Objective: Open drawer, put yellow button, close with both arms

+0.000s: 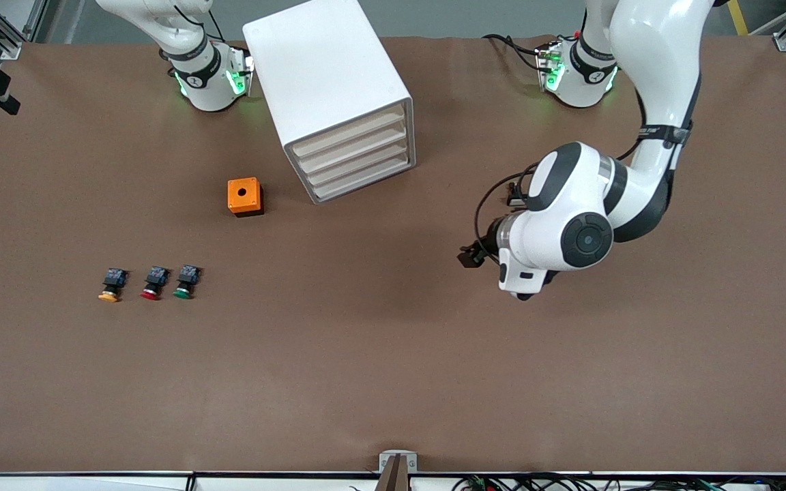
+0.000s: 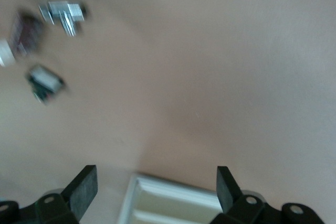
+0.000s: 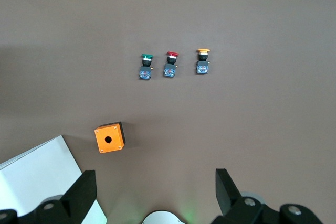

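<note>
The white cabinet (image 1: pixel 328 82) stands at the back middle of the table. Its top drawer (image 1: pixel 348 134) sits shut, flush with the three below it. The yellow button (image 1: pixel 111 285) stands on the table toward the right arm's end, first in a row with a red one (image 1: pixel 153 283) and a green one (image 1: pixel 185 281). My left gripper (image 2: pixel 155 187) is open and empty over bare table, with a blurred part of the cabinet front (image 2: pixel 173 205) showing between its fingers. High over the table near its own base, my right gripper (image 3: pixel 155 192) is open and empty, looking down on the yellow button (image 3: pixel 202 61).
An orange box (image 1: pixel 245 196) with a round hole stands beside the cabinet, toward the right arm's end. The left arm's wrist (image 1: pixel 557 235) hangs over the table toward the left arm's end. The right arm's base (image 1: pixel 209 75) stands close beside the cabinet.
</note>
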`<state>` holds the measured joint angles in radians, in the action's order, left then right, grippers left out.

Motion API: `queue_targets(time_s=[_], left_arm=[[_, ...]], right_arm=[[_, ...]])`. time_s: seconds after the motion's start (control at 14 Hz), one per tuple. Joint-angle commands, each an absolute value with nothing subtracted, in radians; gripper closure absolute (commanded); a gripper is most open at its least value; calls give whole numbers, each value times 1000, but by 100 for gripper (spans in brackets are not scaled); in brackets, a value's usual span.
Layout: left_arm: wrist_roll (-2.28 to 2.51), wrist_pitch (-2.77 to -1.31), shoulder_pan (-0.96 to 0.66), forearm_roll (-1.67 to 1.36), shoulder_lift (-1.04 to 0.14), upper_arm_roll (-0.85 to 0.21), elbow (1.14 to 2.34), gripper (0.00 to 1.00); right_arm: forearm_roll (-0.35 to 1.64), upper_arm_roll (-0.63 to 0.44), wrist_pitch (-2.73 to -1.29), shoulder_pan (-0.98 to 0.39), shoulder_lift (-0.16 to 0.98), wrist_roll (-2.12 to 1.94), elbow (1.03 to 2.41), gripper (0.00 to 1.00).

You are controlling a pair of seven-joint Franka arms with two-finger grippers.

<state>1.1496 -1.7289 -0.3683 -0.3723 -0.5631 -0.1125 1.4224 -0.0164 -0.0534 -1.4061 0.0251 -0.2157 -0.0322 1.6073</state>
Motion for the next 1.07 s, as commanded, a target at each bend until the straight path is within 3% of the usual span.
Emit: queue_targets(time_s=[0.0,0.57,1.0], left_arm=[[1319,-1706,-374,-521,-627,-109,1367,0],[1888,-1534,-373,-843,-770,-112,1313,0],[2179,-1422,-373,-899,-837,-124,1312,0]], right_arm=[[-9,-52,-1397,34,-216,-41,1598,0],[-12,-54,-1404,37,-210,-44,1592,0],[-21,-54,-1407,35,-199,-44,1577,0]])
